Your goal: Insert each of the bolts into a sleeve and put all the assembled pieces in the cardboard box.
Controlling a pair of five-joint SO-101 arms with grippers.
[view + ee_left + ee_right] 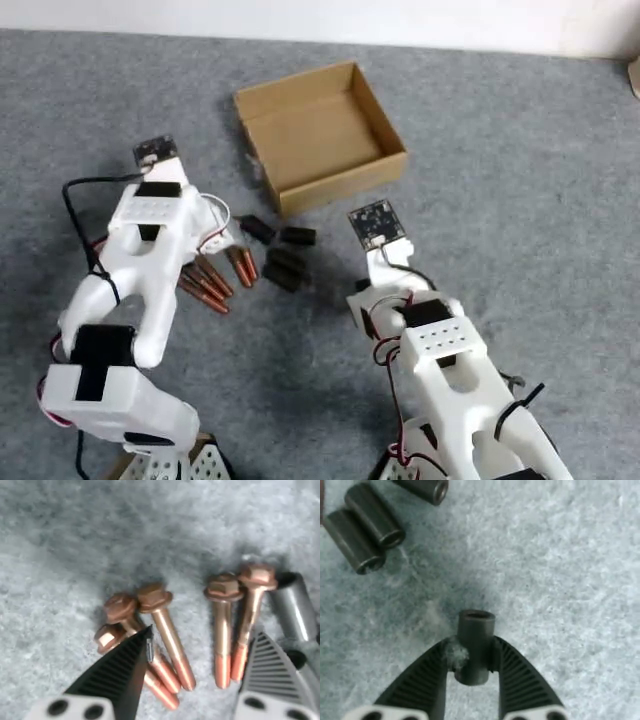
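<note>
Black and ribbed, the right fingers (420,680) are clamped on a dark sleeve (476,627), gripping its rear half so that the open bore stands clear beyond the fingertips. That hold looks sound, and I judge this arm need only hold steady and offer the bore to its neighbour. The left fingers (117,675) stand apart over the copper bolts (222,625) lying on the grey counter (520,180). A touching pair and the shank of a third bolt lie between them. The step in hand seems to be picking one bolt, so they should shift until a single shank sits between them. Closing near the head would leave the orange tip free for the bore. Spare sleeves (287,262) lie between the arms, and the cardboard box (340,183) sits open beyond them.
</note>
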